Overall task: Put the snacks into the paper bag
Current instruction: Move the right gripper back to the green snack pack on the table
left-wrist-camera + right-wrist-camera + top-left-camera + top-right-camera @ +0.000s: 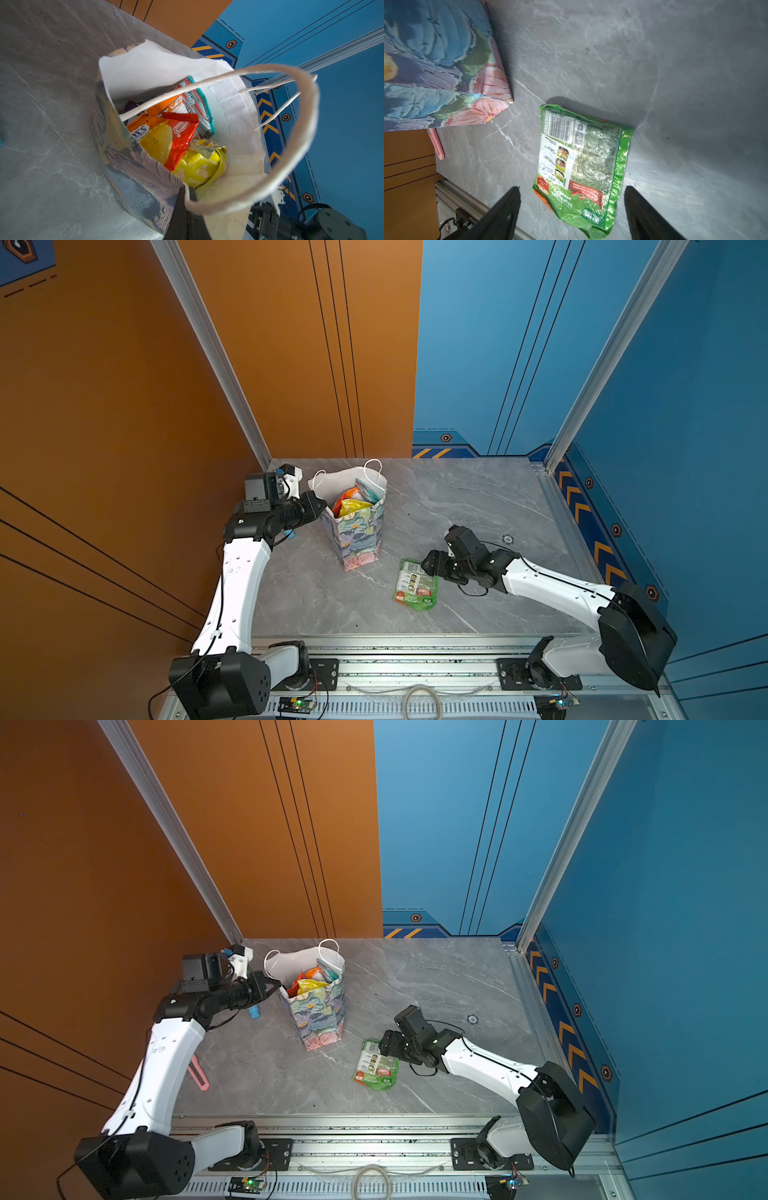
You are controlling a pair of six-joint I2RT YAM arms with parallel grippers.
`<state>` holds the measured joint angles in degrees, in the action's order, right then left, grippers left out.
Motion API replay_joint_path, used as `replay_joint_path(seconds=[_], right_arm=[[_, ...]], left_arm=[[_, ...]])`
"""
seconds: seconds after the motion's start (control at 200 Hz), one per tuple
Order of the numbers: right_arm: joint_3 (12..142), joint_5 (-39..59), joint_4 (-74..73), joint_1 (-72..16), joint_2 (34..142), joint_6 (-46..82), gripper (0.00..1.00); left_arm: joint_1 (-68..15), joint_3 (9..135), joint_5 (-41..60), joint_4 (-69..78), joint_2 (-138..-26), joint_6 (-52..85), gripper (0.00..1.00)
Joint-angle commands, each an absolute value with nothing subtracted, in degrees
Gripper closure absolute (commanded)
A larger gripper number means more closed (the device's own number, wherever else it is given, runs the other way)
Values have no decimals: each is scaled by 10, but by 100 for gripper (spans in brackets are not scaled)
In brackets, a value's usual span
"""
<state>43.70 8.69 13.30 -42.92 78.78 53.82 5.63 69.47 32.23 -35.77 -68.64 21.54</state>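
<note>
The floral paper bag hides most of its contents; red, orange, yellow and teal snacks show on top. Left hand is clamped on the bag's rim. Right hand, fingers wide apart, hangs over a green packet lying on the surface near the bag.

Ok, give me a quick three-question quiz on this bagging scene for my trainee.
1. True or false: the green packet lies inside the paper bag.
2. The left gripper is shut on: A the paper bag, B the green packet, C nothing.
3. Which gripper stands open near the green packet?
Key: 1 false, it lies on the table; 2 A; 3 the right gripper.
</note>
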Motion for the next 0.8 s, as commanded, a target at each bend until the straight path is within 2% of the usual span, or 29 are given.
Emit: replay_joint_path(seconds=[0.0, 0.465, 0.796], right_arm=[[390, 73, 80, -447, 763, 634, 21], [298, 85, -11, -511, 774, 777, 22], [291, 88, -52, -519, 815, 807, 25]], left_arm=[[59, 689, 341, -355, -672, 217, 100], [58, 684, 344, -352, -671, 217, 100], [57, 681, 345, -350, -671, 216, 100]])
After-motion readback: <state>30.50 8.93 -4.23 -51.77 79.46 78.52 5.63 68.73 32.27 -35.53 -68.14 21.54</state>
